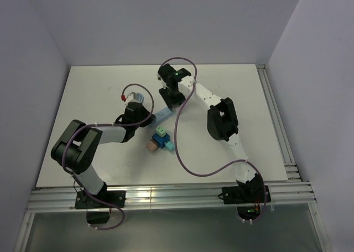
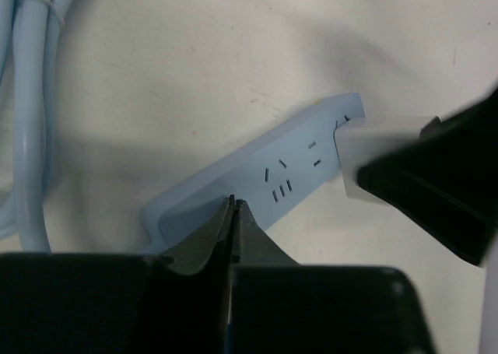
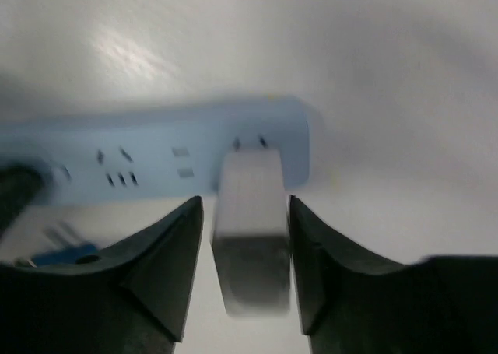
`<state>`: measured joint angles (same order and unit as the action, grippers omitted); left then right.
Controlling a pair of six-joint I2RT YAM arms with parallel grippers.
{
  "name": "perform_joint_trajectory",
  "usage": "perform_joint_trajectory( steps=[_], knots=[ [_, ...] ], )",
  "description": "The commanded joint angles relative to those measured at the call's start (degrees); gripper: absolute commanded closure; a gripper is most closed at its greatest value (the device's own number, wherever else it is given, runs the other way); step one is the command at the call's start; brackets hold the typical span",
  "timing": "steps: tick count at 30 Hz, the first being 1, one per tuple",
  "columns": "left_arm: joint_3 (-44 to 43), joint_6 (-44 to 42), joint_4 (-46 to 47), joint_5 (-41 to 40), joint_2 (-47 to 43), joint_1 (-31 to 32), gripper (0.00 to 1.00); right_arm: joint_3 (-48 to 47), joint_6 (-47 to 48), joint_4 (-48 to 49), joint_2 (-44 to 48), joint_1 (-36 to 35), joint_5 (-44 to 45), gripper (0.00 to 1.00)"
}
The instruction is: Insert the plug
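**Nearly home: plug let go at the end socket**

Clearly both arms have a job. The right pincer (image 3: 243, 206) is opening to release the white plug (image 3: 249, 214), which still sits between its fingers, and the plug's front end points squarely at the pale blue power strip (image 3: 156, 155). The plug sits at the strip's far end, over the last socket beside a pair of slots. The right wrist view is blurred, so I cannot tell whether the prongs have entered or only touch the face.

The left pincer (image 2: 232, 206) has its fingers shut tight together with nothing between them. Their tips rest on the near end of the strip, probably to pin it to the table (image 1: 232, 86) so it cannot slide or tip when the plug is pushed. From the left wrist the plug shows at the opposite end, well apart from the left fingertips, which leaves the middle sockets uncovered.

The strip's cord (image 2: 31, 136) lies coiled just beside it, out of the way. A small cluster of blue, green and tan blocks (image 1: 160, 138) sits near the strip on the side toward the arm bases, touched by neither arm.

The next move, I judge, is to back the right pincer away from the plug.
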<state>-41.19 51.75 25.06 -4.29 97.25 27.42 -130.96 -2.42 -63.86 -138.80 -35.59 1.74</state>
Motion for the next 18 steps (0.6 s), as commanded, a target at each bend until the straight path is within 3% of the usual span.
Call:
perform_joint_trajectory(
  steps=[1,3,4,5,9,14,16,18],
  knots=[
    [3.38,-0.77,0.86,1.39,-3.55,0.44,0.9,2.1,-2.51,14.54,0.55,-0.44,-1.83,0.43],
    [3.49,-0.68,0.44,1.48,-4.0,0.44,0.79,2.02,-2.77,14.55,1.16,-0.35,-2.17,0.3],
    [2.53,-1.2,-0.35,1.22,-4.96,0.44,0.67,1.67,-2.77,14.29,1.34,-0.27,-2.26,0.27],
    [2.26,-2.17,-1.32,0.7,-5.84,0.44,0.63,1.67,-3.03,14.37,2.04,-0.27,-2.35,0.23],
    [1.56,-4.02,-6.58,-4.48,-14.87,0.44,0.42,3.07,-4.44,16.04,5.64,-0.27,-0.43,0.18],
    [1.37,-4.38,-9.5,-3.27,-24.73,0.53,0.37,11.13,-5.84,19.55,15.98,-0.27,1.77,0.14],
    [1.99,-3.5,-10.03,-2.39,-28.77,0.53,0.36,15.96,-6.37,21.66,20.91,-0.27,2.91,0.02],
    [2.69,-2.18,-10.03,0.24,-31.76,0.53,0.33,19.23,-6.99,23.15,24.09,-0.27,5.29,0.02]
  ],
)
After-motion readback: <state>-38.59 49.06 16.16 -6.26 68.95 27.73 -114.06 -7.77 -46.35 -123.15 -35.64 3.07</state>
